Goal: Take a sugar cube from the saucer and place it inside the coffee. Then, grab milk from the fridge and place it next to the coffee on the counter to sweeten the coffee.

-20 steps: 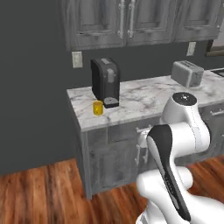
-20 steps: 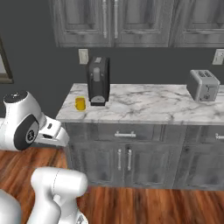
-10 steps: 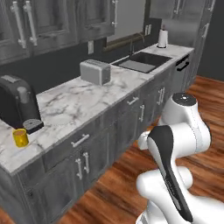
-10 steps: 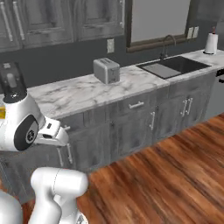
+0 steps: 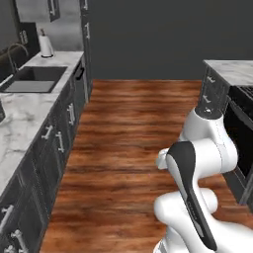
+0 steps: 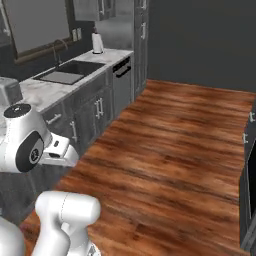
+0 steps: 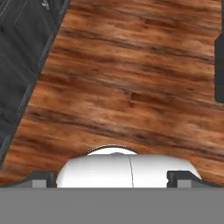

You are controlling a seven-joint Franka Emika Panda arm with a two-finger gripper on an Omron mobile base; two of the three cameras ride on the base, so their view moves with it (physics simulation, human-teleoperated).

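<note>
- Left base view: the counter [image 5: 20, 116], white-and-grey veined marble, runs along the left edge over dark grey wood-grain cabinets [image 5: 54, 148] with metal bar handles.
- A dark rectangular sink [image 5: 32, 79] is sunk into the marble, with a curved faucet [image 5: 14, 52] behind it and a white paper towel roll [image 5: 46, 45] at the far end.
- The floor [image 5: 128, 128] is glossy brown wood planks. The white arm [image 5: 197, 163], rounded with a dark joint band, is folded at lower right.
- A second marble top [image 5: 232, 71] stands at right above a dark appliance front [image 5: 239, 133].
- Right base view: the same counter [image 6: 42, 92] lies at left, with the sink [image 6: 70, 72], the faucet [image 6: 57, 50] and the towel roll [image 6: 97, 44]. A silver boxy toaster [image 6: 9, 90] sits at the near left edge.
- The arm's round white shoulder [image 6: 25, 145] is just in front of the cabinets, and the wood floor [image 6: 170, 145] spreads to the right.
- Hand view: the gripper [image 7: 111, 176] looks down at the wood floor [image 7: 131, 78]. Its two dark finger tips [image 7: 43, 177] sit wide apart, holding and touching nothing.
- Dark cabinet fronts [image 7: 19, 57] run along the left edge of this view, beside the jaws and not between them. The counter top is well apart from the jaws.
</note>
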